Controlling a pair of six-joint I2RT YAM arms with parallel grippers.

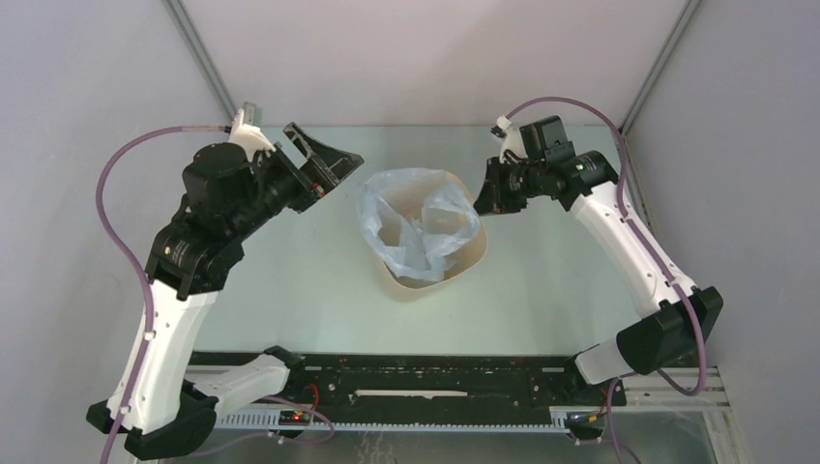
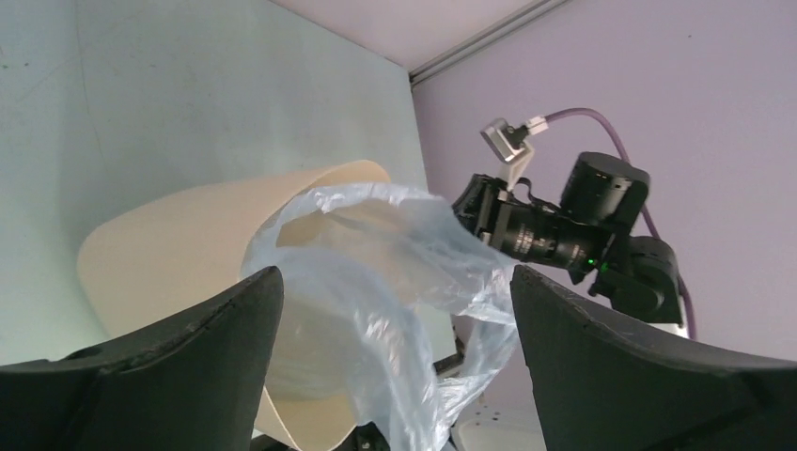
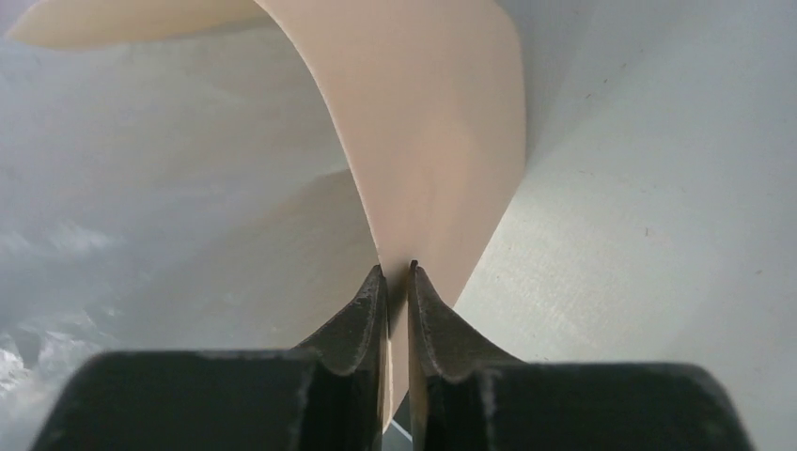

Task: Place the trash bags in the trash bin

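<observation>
left hand (image 1: 324, 157) gapes wide open, holding nothing, just left of the trash bin (image 1: 462, 266) on the surface (image 1: 290, 290). pale-blue trash bag (image 1: 418, 220) sits in the bin's mouth, billowing above its rim. right hand (image 1: 481, 200) is pinched onto the bin's right rim.

White arm links (image 1: 160, 338), black joints (image 1: 218, 186) and jaws, purple cables (image 1: 184, 130)

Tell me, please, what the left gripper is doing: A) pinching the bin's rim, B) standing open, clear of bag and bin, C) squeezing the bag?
B: the left gripper has its jaws wide apart beside the bag and bin, touching neither.
</observation>
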